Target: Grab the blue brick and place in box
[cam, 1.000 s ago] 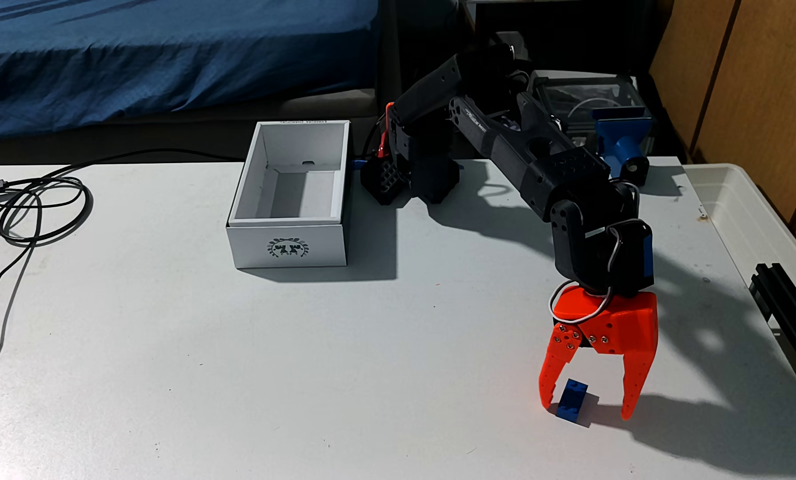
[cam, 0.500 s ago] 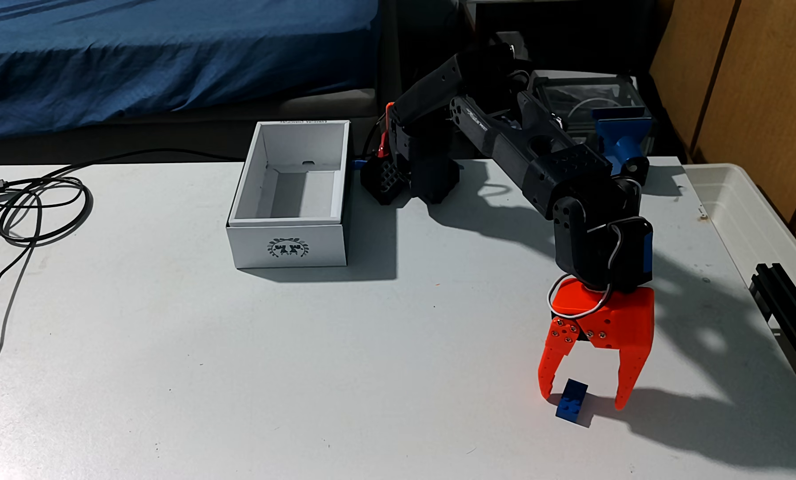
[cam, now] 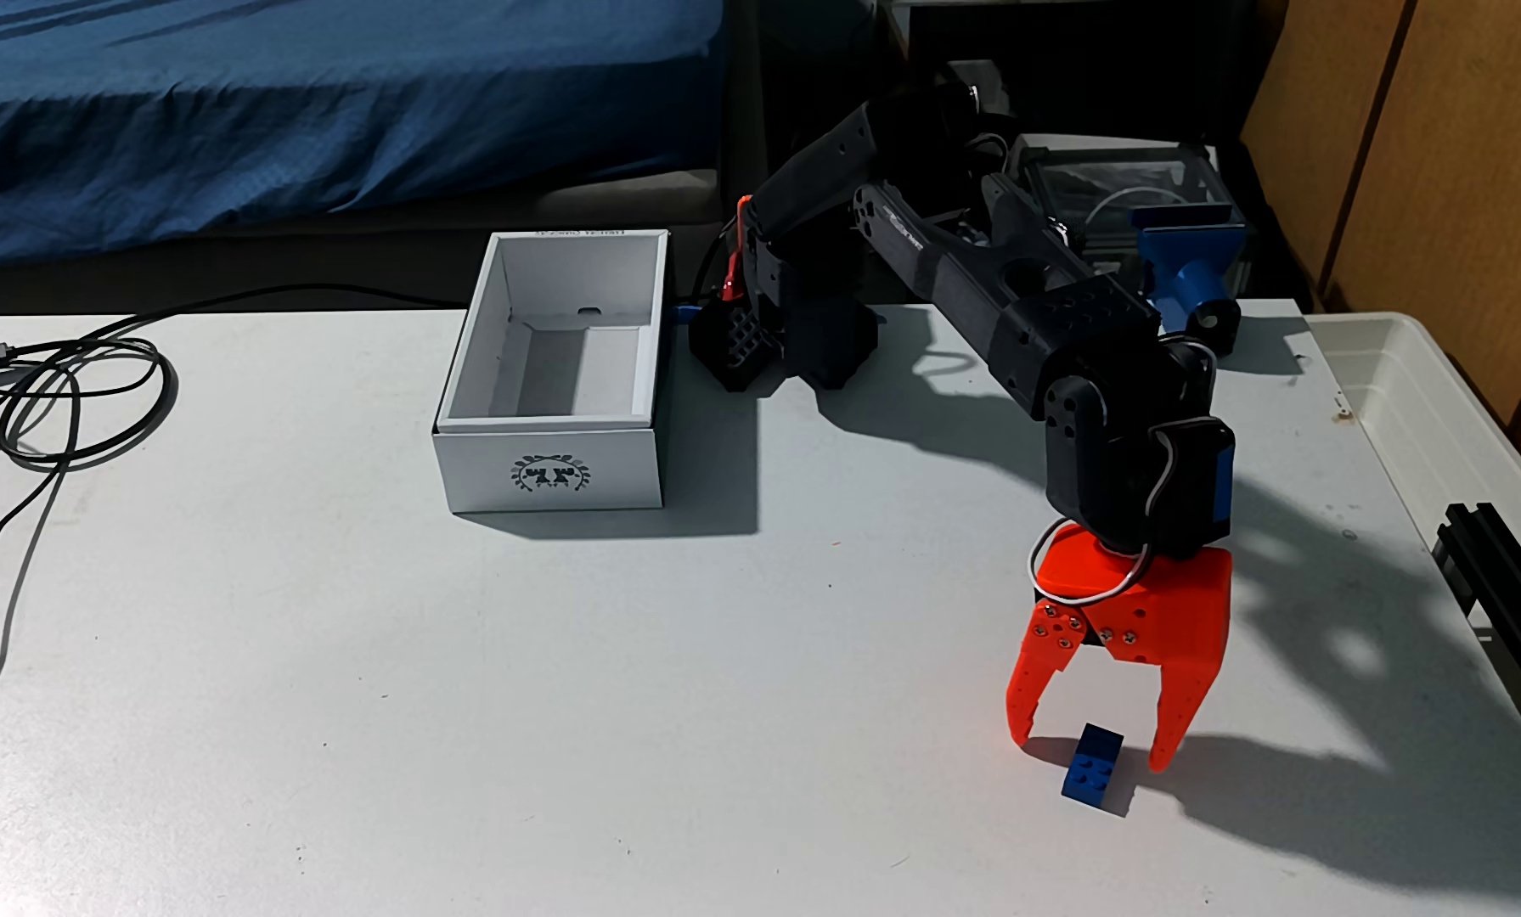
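1. Fixed view: orange gripper (cam: pixel 1092 754) points down at the surface (cam: pixel 562 705), jaws spread wide, holding nothing.
2. Blue brick (cam: pixel 1092 765) lies flat on the surface, studs up, in the gap between the two fingertips and slightly nearer the camera than they are; can't tell if either tip touches it.
3. Left fingertip (cam: pixel 1019 732) sits just left of the brick, right fingertip (cam: pixel 1162 756) just right of it; both tips at or just above the surface, contact unclear.
4. Brick is close to the near-right part of the surface, with bare surface in front and to the left of it.
5. Box (cam: pixel 554 467) stands upright well left of and behind the brick, open top, inside looks empty, dark emblem on its near wall.
6. Wide bare stretch of surface between brick and box, nothing lying in that lane.
7. Arm base (cam: pixel 783 344) sits just right of the box near the far edge; black arm (cam: pixel 1004 291) reaches out over the right half.
8. Loose cables (cam: pixel 68 397) coil at the far-left of the surface, well apart from the box.
9. Plastic tub (cam: pixel 1427 388) runs along the right edge; black rail (cam: pixel 1506 582) near that edge too.
10. Blue clamp part (cam: pixel 1189 273) at the far-right corner behind the arm.
11. Bed (cam: pixel 298 115) with blue cover beyond the far edge.
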